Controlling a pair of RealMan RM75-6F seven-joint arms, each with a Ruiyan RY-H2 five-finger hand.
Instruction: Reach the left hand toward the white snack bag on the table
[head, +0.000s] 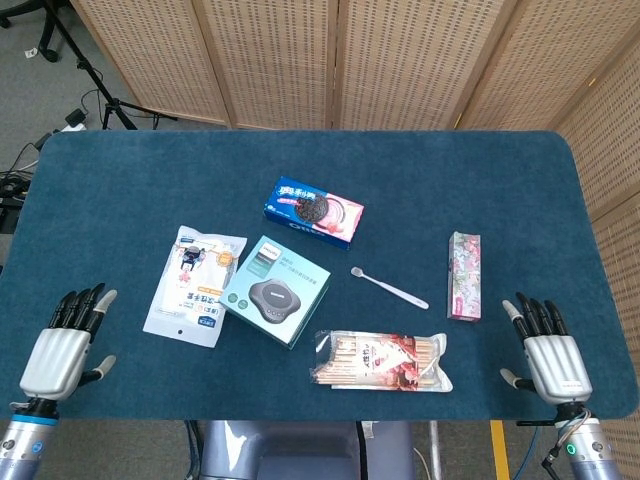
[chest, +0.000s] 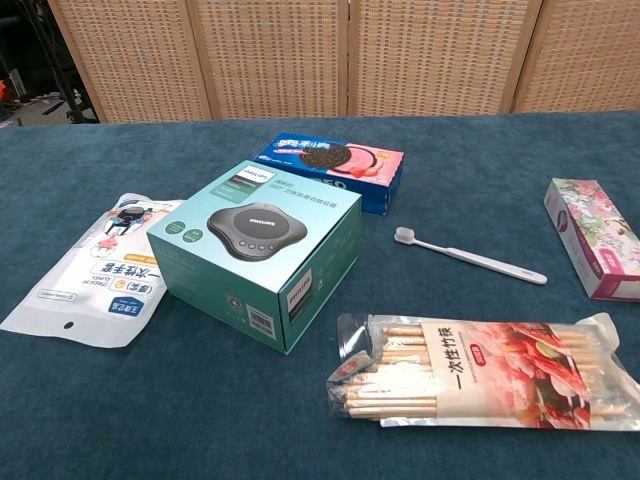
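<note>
The white snack bag (head: 195, 285) lies flat on the blue table, left of centre; the chest view shows the same white snack bag (chest: 100, 268) at its left side. My left hand (head: 62, 347) rests palm down near the table's front left edge, fingers apart and empty, a short way left of and nearer than the bag. At the front right edge my right hand (head: 545, 353) lies the same way, holding nothing. Neither hand appears in the chest view.
A teal speaker box (head: 275, 291) lies right beside the bag. A blue cookie box (head: 314, 210), a white toothbrush (head: 389, 287), a floral box (head: 464, 275) and a pack of chopsticks (head: 381, 361) lie about the middle and right. Wicker screens (head: 330, 60) stand behind the table.
</note>
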